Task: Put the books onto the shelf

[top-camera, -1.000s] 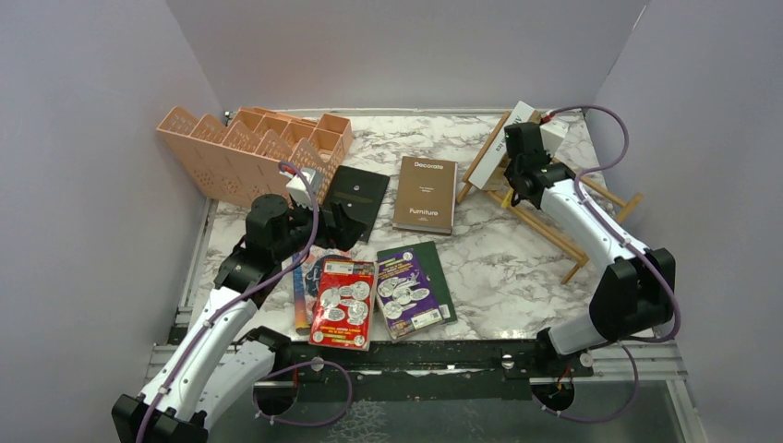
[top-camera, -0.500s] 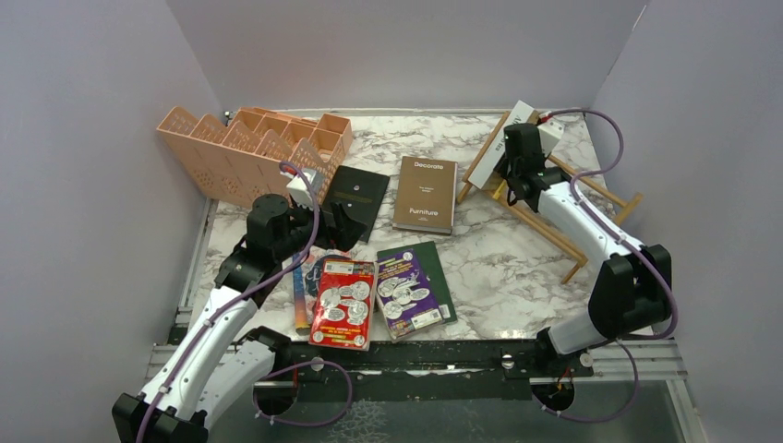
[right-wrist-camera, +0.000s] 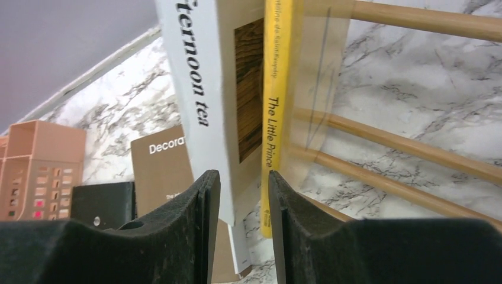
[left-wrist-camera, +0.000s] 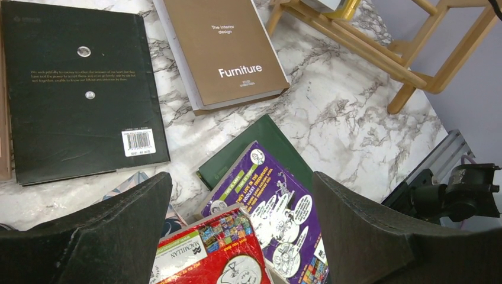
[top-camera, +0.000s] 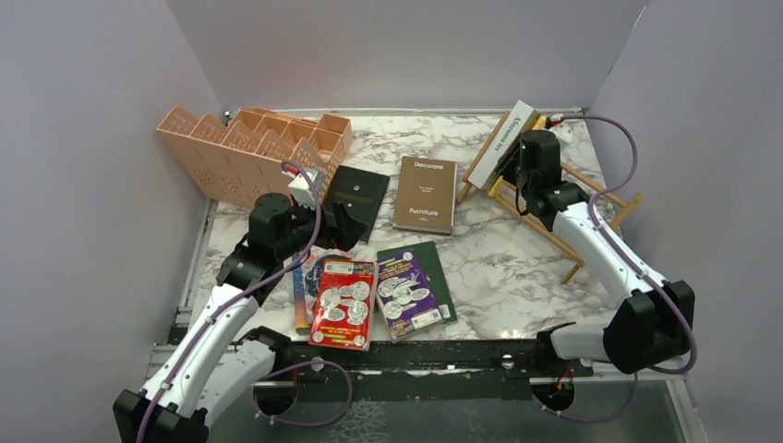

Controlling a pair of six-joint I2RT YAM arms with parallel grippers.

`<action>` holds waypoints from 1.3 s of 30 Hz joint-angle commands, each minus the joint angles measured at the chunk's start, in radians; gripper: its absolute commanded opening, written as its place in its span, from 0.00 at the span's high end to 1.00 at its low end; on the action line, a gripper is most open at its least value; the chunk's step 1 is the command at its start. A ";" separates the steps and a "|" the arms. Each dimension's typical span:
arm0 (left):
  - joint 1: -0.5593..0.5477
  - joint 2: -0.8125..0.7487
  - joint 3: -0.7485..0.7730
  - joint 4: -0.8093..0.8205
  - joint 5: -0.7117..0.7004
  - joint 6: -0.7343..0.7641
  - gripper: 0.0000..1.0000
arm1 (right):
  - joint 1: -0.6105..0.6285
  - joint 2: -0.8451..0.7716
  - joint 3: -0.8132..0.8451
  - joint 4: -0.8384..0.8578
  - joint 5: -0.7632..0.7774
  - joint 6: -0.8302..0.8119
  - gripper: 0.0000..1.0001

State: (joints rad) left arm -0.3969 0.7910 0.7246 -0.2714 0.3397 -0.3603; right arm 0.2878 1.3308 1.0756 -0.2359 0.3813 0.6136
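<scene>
OK, near edge first: four books lie in a loose cluster on the marble table (top-camera: 517, 268). Red book (top-camera: 343, 302) is flat and overlaps a blue-spined book (top-camera: 300, 293) on its left. Purple book (top-camera: 404, 292) is just to its right, lying on a dark green book (top-camera: 441, 273) that shows along the purple one's right and far edges. All four flat on the table, none on the shelf.

Left gripper (left-wrist-camera: 238, 177) hangs over the far end of that cluster. Jaws are spread wide with nothing between them; the left wrist view shows the red, purple and green covers below the gap.

Past it, black book (top-camera: 358, 196) lies flat, back cover up with a barcode label. Brown book (top-camera: 426, 193) lies cover up just to its right, not touching it. Peach organizer (top-camera: 249, 148) stands at far left, with the black book's left edge near it.

Far right: shelf (top-camera: 563, 221), a tilted wood frame of slats and dowels. White book (top-camera: 500, 145) leans in its left end, spine showing. Yellow book (right-wrist-camera: 275, 118) is right beside it, spine out, and a gap shows between them.

Right gripper (right-wrist-camera: 241, 177) is at those two books — jaws partly apart, a narrow gap. In the right wrist view the white book's lower corner and the yellow spine line up with that gap. Neither looks clamped; whether a finger touches them I can't tell.
</scene>
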 commanded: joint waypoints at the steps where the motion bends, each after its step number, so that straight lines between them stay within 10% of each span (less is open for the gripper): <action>1: 0.001 0.003 -0.002 0.020 0.009 0.000 0.12 | -0.001 -0.049 -0.026 0.063 -0.099 -0.033 0.58; 19: -0.038 0.129 0.063 0.049 0.085 -0.099 0.01 | -0.001 -0.298 -0.171 -0.128 -0.441 -0.124 0.44; 39: -0.241 0.829 0.434 0.050 -0.445 -0.244 0.23 | 0.000 -0.399 -0.535 0.043 -0.670 -0.009 0.42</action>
State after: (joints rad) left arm -0.6331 1.5253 1.0973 -0.2317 0.0414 -0.5831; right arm 0.2878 0.9642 0.5785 -0.2653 -0.2390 0.5766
